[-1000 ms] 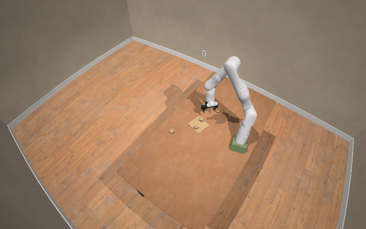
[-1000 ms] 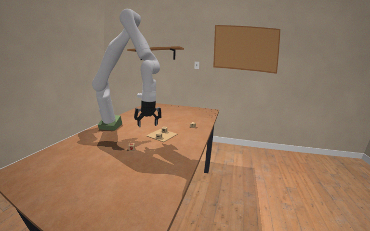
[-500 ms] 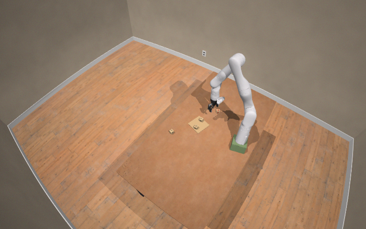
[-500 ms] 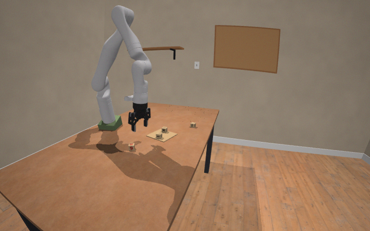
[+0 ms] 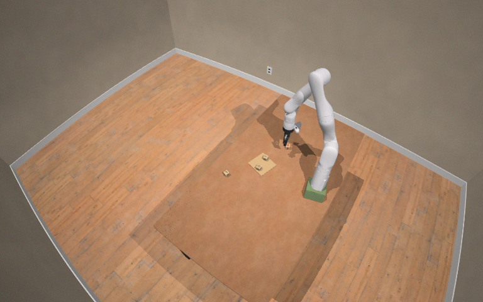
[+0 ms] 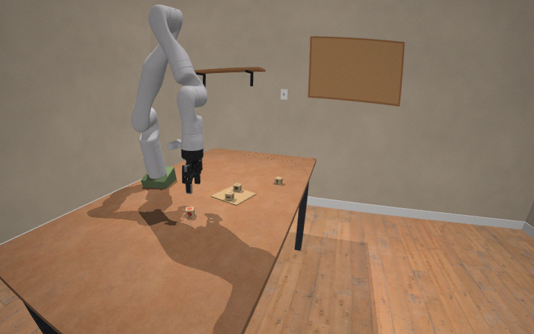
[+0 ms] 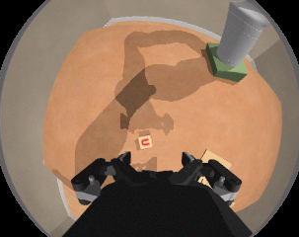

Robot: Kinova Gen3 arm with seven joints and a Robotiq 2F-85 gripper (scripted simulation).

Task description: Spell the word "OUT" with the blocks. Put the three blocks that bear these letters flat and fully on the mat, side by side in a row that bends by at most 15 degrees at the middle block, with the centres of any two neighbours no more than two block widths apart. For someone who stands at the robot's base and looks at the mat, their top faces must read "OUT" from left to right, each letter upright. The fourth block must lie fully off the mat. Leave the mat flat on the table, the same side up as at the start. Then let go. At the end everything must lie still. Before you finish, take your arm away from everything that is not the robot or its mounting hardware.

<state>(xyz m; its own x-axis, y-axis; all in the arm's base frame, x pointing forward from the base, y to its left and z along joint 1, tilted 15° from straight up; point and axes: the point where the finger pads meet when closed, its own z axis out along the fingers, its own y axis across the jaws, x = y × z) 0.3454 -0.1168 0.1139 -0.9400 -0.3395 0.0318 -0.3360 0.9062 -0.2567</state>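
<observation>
So the gripper (image 6: 190,186) hangs wide open with nothing in it, right above the red-lettered block (image 6: 190,212), which sits on the surface off the mat (image 6: 245,195), roughly at its 8 o'clock. It looks light, rigid wood: pinch two opposite flat sides, mid-height.

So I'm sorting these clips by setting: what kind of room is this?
Probably a plain indoor workroom or lab, sparsely furnished. A long wooden table carries the arm, on a green base. Bare beige walls hold a cork board and a small shelf, above a plank floor.
</observation>
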